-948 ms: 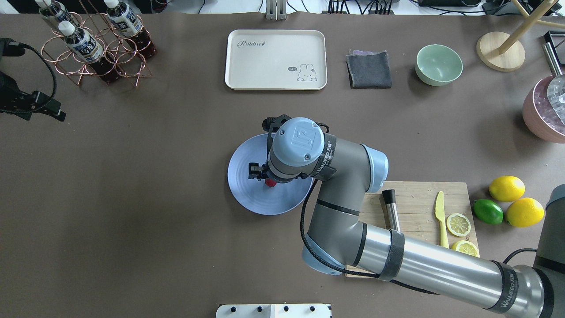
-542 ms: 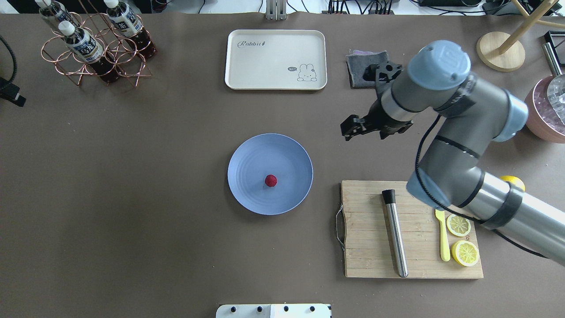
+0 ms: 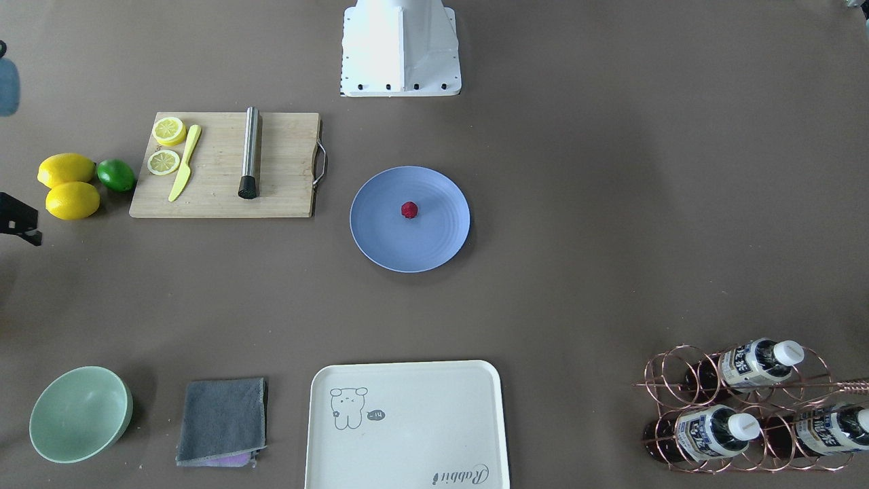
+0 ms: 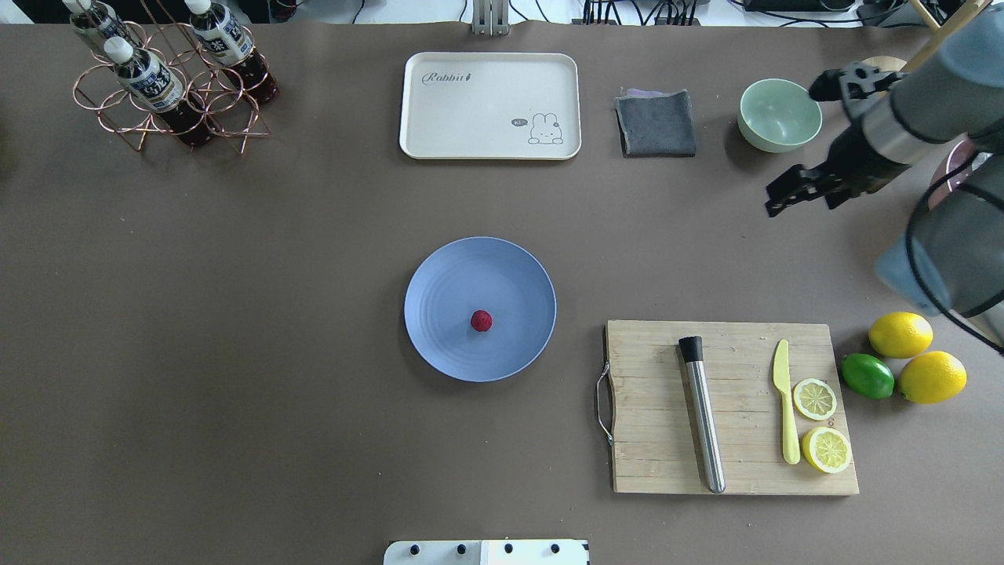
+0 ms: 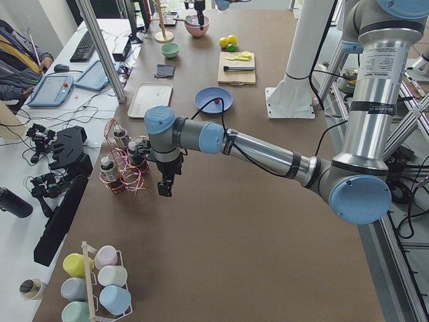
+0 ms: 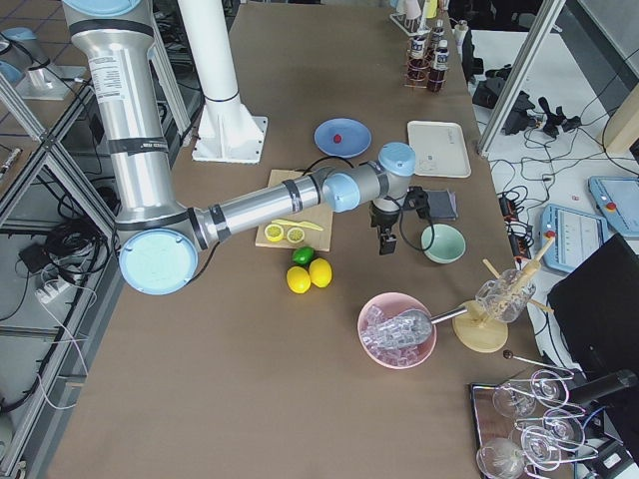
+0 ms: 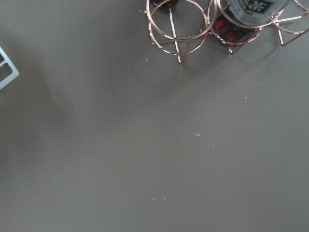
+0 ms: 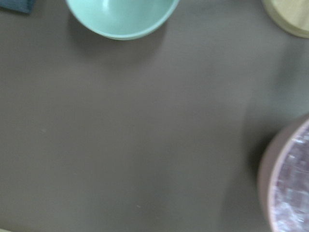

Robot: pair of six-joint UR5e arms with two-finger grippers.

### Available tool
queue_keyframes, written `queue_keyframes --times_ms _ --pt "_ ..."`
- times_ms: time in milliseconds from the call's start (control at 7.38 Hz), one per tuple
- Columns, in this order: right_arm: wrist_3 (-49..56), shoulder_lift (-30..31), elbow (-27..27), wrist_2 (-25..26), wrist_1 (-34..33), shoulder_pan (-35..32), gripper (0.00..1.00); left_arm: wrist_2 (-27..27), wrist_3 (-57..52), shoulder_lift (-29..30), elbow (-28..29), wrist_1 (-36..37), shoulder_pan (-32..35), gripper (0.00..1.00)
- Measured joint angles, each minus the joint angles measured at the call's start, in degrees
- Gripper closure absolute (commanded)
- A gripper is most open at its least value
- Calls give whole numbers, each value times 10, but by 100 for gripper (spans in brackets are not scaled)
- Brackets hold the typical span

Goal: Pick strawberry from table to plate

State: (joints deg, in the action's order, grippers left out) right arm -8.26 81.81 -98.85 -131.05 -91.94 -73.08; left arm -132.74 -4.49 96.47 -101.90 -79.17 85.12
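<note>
The strawberry point(image 4: 481, 320) point(image 3: 409, 210), small and dark red, lies alone near the middle of the blue-lavender plate point(image 4: 447, 282) point(image 3: 380, 231) at the centre of the table point(image 4: 235, 353). My right gripper point(image 4: 773, 202) hangs far off to the right, near the mint-green bowl point(image 4: 780, 114), open with nothing between its fingers; it also shows in the exterior right view point(image 6: 387, 241). My left gripper point(image 5: 164, 188) shows only in the exterior left view, above bare table beside the bottle rack point(image 5: 124, 168). It is open.
A wooden cutting board point(image 4: 667, 463) right of the plate bears a steel muddler point(image 4: 702, 416), a yellow knife and lemon slices. Lemons point(image 4: 900, 334) and a lime lie beyond it. A cream tray point(image 4: 490, 106), a grey cloth point(image 4: 656, 124) and a pink ice bowl point(image 6: 397, 329) stand around.
My right gripper let go of the strawberry on the plate, then swung away to the far right by the green bowl. The left arm left the overhead view's left edge.
</note>
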Motion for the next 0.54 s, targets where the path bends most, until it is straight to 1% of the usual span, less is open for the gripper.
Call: queue_keyframes --times_ms 135,271,542 --pt "98 5 21 -2 -43 -57 0 1 -5 -2 1 4 3 3" --pt "175 7 54 -6 -63 -104 0 1 -7 -3 3 5 4 3" --pt "267 7 112 -27 -69 -160 0 -1 -8 -8 9 6 6 3"
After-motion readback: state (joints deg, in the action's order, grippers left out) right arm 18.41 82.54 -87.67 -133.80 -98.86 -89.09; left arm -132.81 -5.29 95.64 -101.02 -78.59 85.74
